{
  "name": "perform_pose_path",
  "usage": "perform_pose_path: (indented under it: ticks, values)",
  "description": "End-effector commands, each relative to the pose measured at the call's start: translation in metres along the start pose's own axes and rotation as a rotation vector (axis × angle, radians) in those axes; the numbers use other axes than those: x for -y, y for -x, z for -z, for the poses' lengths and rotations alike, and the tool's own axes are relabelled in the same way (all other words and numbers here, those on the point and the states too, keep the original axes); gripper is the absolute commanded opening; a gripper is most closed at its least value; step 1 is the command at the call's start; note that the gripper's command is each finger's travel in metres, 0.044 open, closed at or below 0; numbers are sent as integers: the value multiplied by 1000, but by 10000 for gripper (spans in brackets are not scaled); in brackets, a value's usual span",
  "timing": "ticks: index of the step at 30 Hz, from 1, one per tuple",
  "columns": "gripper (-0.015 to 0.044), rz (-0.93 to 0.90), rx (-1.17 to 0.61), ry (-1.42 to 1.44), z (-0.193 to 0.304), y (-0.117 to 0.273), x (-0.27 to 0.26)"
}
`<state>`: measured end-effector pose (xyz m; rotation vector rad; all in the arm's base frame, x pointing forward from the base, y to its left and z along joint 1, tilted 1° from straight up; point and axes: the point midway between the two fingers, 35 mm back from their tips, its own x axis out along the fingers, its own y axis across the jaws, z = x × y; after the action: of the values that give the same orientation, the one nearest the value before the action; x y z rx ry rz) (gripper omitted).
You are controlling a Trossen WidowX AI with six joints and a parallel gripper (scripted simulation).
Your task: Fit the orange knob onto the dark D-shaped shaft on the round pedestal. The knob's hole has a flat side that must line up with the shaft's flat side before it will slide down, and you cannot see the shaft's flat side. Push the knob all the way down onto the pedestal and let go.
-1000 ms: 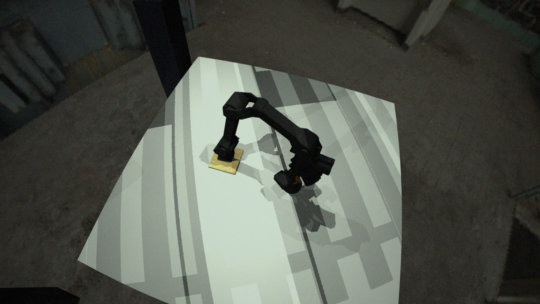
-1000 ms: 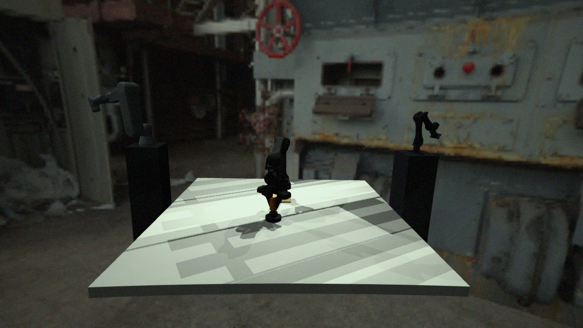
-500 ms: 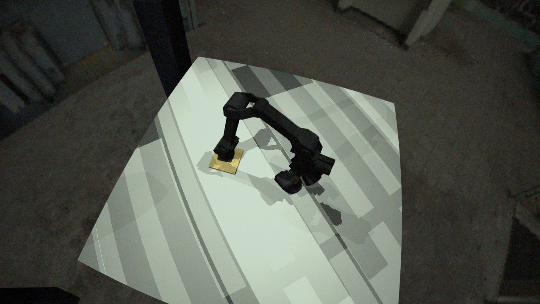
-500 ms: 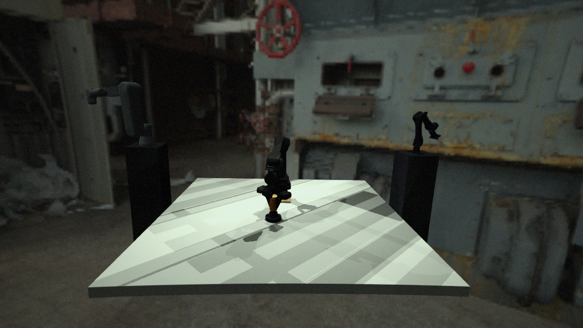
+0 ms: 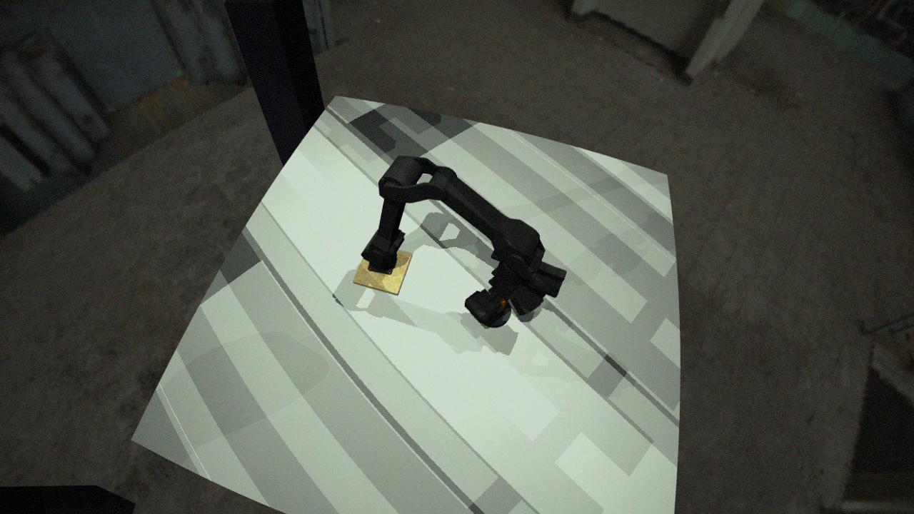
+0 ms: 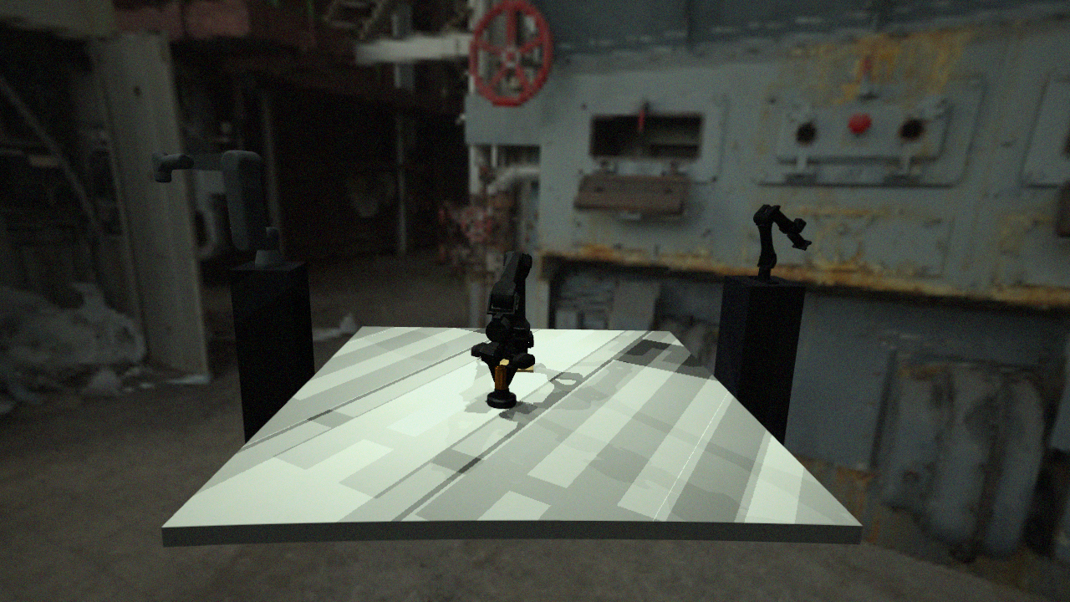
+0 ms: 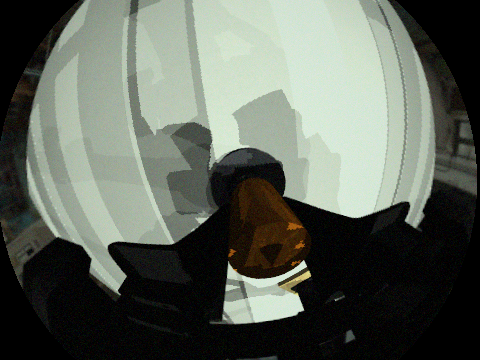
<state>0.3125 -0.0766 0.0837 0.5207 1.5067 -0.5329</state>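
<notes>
Wrist view: one gripper point(image 5: 502, 305) point(image 6: 501, 376) point(image 7: 255, 204), clamped on knob point(image 5: 503, 303) point(image 6: 500, 379) point(image 7: 267, 230); one pedestal point(image 5: 498, 321) point(image 6: 501, 401) point(image 7: 247, 157), knob's eleven o'clock. Advised: light downward pressure, slow twist until flats align.

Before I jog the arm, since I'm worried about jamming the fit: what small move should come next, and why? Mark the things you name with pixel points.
Probably a slight twist of the tool point(image 6: 500, 376) point(image 7: 267, 230) under light downward pressure: it grips the orange knob point(image 6: 500, 379) point(image 7: 265, 225) upright over the round pedestal point(image 6: 501, 400) point(image 7: 247, 159), and whether the flats line up can't be seen.
</notes>
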Motion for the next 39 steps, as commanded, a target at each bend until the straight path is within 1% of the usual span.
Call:
perform_pose_path:
  ticks: [1, 11, 31, 39]
  values:
    - [0, -15, 2, -24, 0, -4, -5]
    - [0, -15, 1, -83, 1, -2, -6]
    - [0, -15, 1, -83, 1, -2, -6]
    - [0, -15, 2, 17, 1, -2, -6]
